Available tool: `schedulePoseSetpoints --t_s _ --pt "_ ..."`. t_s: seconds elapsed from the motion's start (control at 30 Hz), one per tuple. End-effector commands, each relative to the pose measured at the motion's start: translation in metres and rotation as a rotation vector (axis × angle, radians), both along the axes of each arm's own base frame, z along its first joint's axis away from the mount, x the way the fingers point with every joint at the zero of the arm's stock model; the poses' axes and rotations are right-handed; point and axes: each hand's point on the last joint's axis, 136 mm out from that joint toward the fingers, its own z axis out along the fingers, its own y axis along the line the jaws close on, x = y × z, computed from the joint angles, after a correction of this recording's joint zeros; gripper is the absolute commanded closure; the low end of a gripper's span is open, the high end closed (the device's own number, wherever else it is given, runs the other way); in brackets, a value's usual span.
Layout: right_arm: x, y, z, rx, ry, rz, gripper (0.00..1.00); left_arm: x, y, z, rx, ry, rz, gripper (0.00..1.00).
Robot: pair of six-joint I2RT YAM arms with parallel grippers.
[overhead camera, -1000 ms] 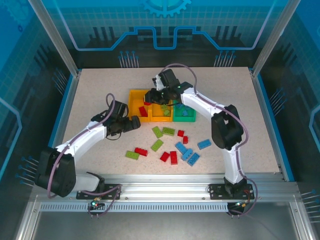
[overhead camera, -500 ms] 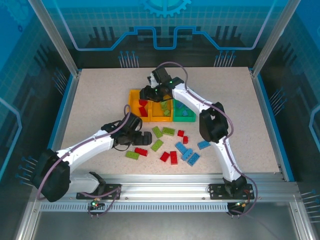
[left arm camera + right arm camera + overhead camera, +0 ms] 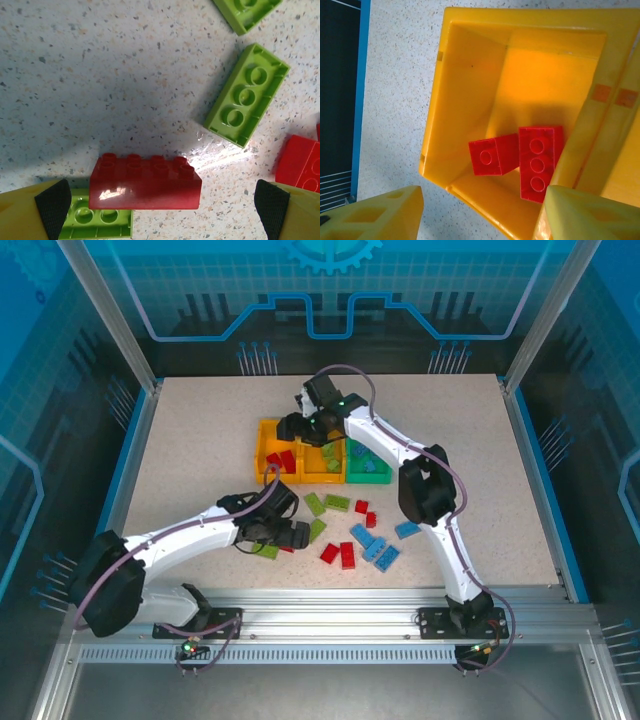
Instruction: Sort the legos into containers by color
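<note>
My right claw (image 3: 482, 212) has just opened above the orange-yellow bin (image 3: 470, 75), where two red legos (image 3: 538, 162) now lie (one more sorted), and my left claw (image 3: 162, 207) has come down wide open around a red lego (image 3: 145, 182) on the bench (image 3: 100, 75).

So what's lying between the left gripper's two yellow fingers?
A red brick lies between the fingers of the open left gripper, seen in the left wrist view. A lime green brick peeks out beside it, near one pad.
</note>
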Motion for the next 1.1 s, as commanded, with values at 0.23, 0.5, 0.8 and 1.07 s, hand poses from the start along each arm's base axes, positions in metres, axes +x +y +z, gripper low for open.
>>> schedulePoseSetpoints --t_s 0.23,0.5,0.8,1.07 --pt "-0.002 -0.053 0.051 0.018 -0.056 -0.072 0.30 -0.014 0.011 -0.024 0.121 0.046 -0.073 0.01" --pt "-0.008 -0.097 0.060 -0.001 -0.088 -0.140 0.28 -0.009 0.008 -0.034 0.153 0.065 -0.088 0.09" --pt "-0.023 -0.158 0.046 -0.021 -0.059 -0.247 0.27 -0.003 0.006 -0.036 0.177 0.068 -0.092 0.22" --pt "-0.047 -0.186 0.028 -0.099 -0.049 -0.261 0.27 0.011 0.005 -0.025 0.195 0.017 -0.063 0.34"
